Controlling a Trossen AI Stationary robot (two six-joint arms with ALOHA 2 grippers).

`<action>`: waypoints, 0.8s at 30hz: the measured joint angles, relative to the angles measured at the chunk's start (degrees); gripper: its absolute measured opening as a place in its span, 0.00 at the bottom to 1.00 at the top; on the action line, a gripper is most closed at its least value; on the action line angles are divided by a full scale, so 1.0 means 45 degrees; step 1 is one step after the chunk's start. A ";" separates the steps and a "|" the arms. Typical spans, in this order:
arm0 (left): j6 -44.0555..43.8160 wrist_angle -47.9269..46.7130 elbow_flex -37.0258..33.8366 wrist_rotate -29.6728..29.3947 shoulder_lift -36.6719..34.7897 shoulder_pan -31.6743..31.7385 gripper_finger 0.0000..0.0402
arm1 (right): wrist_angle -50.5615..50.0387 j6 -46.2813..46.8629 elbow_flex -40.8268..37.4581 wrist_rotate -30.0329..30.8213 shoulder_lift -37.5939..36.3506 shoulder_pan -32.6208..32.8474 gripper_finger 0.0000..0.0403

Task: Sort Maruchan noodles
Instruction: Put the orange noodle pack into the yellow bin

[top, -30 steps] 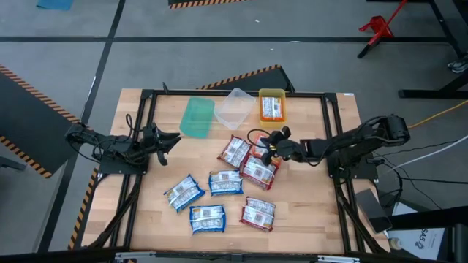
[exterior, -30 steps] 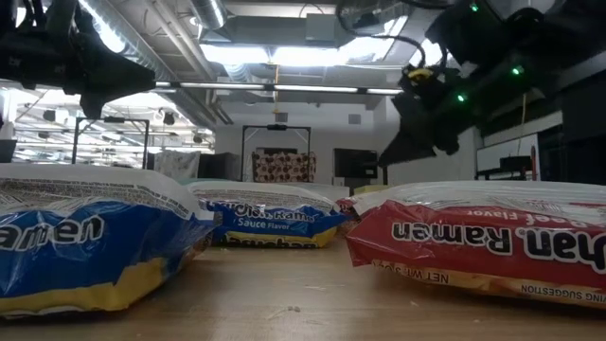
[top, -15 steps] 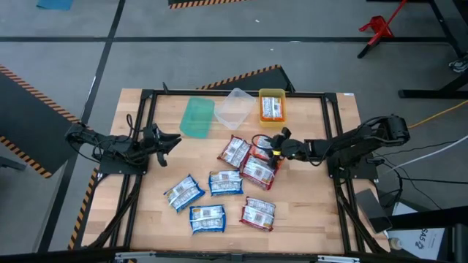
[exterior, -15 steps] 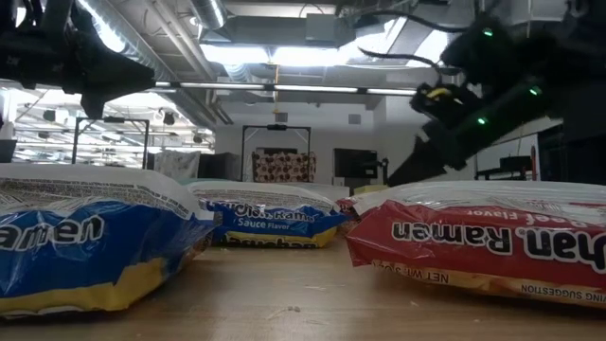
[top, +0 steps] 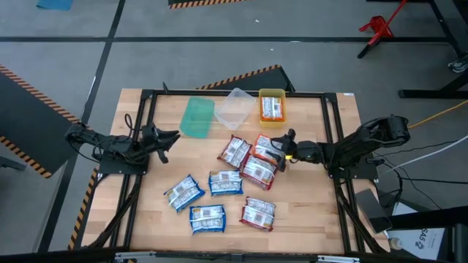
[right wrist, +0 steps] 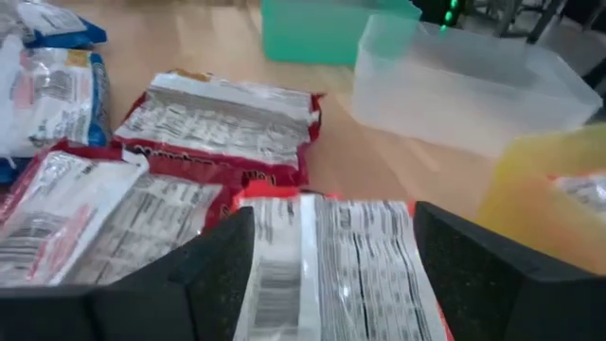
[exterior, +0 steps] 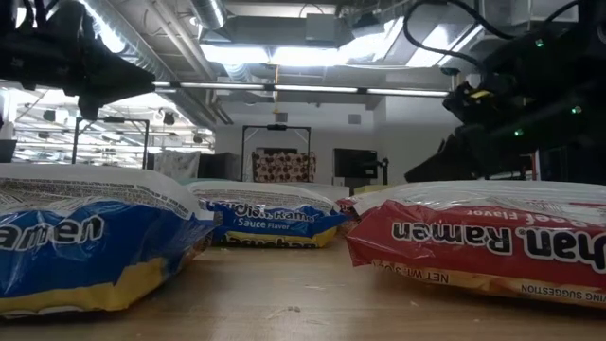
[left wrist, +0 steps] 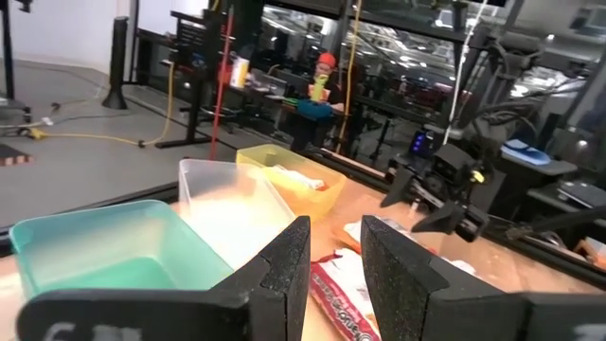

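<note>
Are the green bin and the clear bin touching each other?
Apart. The high view shows a strip of bare wood between the green bin and the clear bin.

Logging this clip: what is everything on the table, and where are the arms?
green bin: 1, far edge, empty
clear bin: 1, beside the green, empty
yellow bin: 1, right of the clear
packet in yellow bin: 1, white label showing
red packets: 4; three overlapping at centre, one near the front
blue packets: 3, left of centre and front
table: 1, wood, black frame
left pincer: open, empty, left of the packets
right pincer: open, straddling the rightmost centre packet
</note>
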 joint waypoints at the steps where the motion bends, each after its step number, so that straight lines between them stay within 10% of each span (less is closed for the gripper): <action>1: -0.0001 -0.0004 0.0000 -0.0081 -0.0005 0.0001 0.22 | -0.0020 -0.0171 0.0018 0.0009 0.0000 0.0000 0.67; 24: 0.0004 -0.0002 0.0000 -0.0177 -0.0002 -0.0002 0.22 | 0.3387 -0.0075 0.0121 0.0463 0.4030 0.0000 0.67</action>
